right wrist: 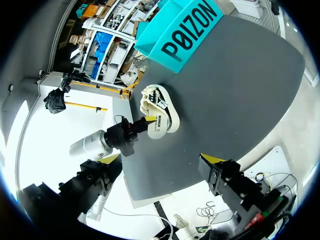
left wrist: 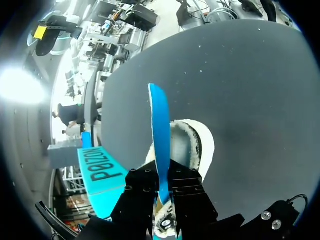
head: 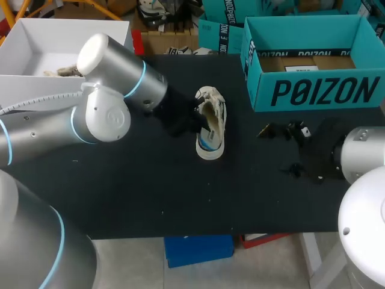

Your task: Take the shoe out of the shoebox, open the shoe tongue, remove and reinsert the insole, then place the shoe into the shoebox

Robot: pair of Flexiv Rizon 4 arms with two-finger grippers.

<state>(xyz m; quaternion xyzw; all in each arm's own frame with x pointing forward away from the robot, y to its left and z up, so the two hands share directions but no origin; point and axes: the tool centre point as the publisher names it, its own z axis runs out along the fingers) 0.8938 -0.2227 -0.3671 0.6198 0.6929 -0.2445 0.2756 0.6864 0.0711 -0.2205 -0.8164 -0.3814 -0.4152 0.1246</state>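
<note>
A cream shoe (head: 212, 129) rests on the black table (head: 120, 180) near its middle. Its blue insole (left wrist: 159, 125) sticks up out of the shoe's (left wrist: 200, 145) opening. My left gripper (left wrist: 161, 192) is shut on the lower part of the insole, one black finger on each side. From the right wrist view, the left gripper (right wrist: 146, 121) meets the shoe (right wrist: 159, 112) at its opening. My right gripper (head: 287, 149) stands wide open over the table to the shoe's right, with nothing between its fingers. The teal shoebox (head: 313, 90) stands open at the back right.
A white open box (head: 36, 54) sits at the far left behind my left arm. The shoebox (right wrist: 185, 30) lies beyond the shoe as seen from the right gripper (right wrist: 161, 159). Bare table lies in front of the shoe.
</note>
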